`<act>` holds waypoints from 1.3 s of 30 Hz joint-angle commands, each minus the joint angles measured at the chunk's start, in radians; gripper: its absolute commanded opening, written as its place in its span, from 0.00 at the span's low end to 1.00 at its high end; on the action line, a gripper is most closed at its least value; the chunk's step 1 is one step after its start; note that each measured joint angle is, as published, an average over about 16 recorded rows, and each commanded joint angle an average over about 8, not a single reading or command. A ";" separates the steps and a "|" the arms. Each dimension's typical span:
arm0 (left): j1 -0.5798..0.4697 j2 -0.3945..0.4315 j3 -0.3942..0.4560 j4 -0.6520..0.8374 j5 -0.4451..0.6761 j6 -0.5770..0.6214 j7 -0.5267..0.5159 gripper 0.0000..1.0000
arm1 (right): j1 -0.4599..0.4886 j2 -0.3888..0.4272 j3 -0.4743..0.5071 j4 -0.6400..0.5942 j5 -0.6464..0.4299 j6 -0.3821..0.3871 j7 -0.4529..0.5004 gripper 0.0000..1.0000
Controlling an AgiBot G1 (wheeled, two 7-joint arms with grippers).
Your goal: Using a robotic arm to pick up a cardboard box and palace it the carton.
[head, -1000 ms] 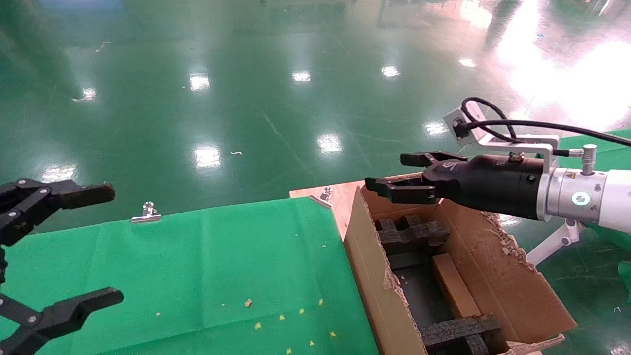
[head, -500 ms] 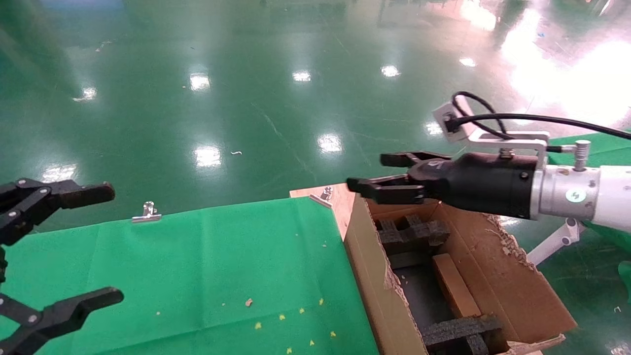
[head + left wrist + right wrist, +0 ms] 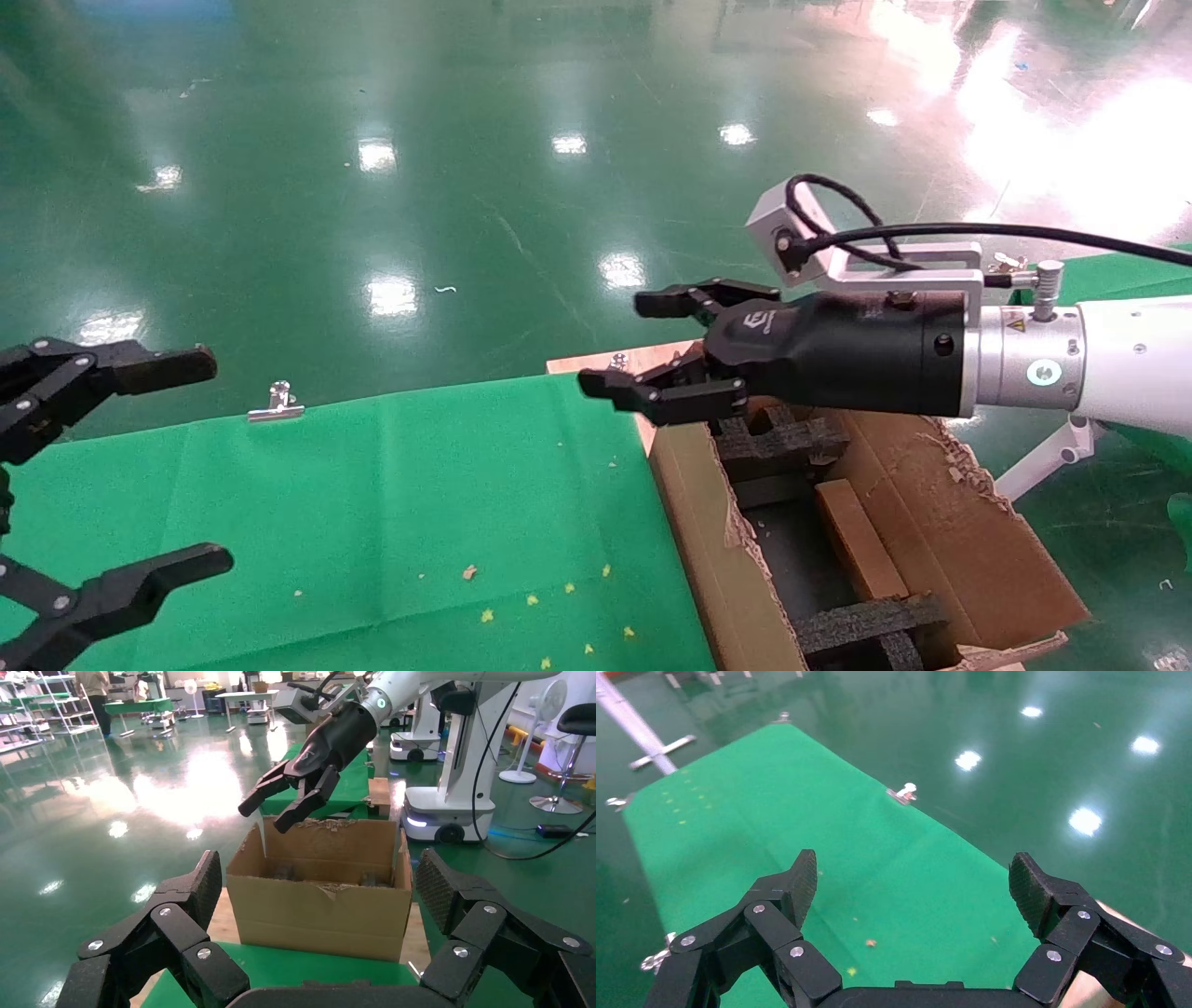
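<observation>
The cardboard box (image 3: 857, 540) lies inside the carton (image 3: 968, 531). The right gripper (image 3: 643, 345) hovers released and empty above the carton's far-left corner. The left gripper (image 3: 140, 457) hangs spread over the green cloth (image 3: 391, 503)

The carton (image 3: 941, 540) is brown with black foam (image 3: 778, 438) inside, and the box (image 3: 859, 539) in it is lighter tan. The cloth (image 3: 372, 503) is bright green, speckled with yellow bits near its front edge. The arm (image 3: 1131, 363) is white with a teal ring, its gripper (image 3: 652, 349) black, above a glossy dark green floor (image 3: 466, 186).

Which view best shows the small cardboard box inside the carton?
The head view: it looks down into the carton, where the cardboard box lies between black foam inserts. The left wrist view shows the carton but not the box in it; the right wrist view shows neither.
</observation>
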 commanded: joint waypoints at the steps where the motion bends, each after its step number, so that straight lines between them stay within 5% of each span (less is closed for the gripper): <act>1: 0.000 0.000 0.000 0.000 0.000 0.000 0.000 1.00 | -0.025 -0.014 0.047 -0.003 -0.001 -0.033 -0.014 1.00; 39: 0.000 0.000 0.000 0.000 0.000 0.000 0.000 1.00 | -0.472 -0.254 0.872 -0.060 -0.020 -0.617 -0.256 1.00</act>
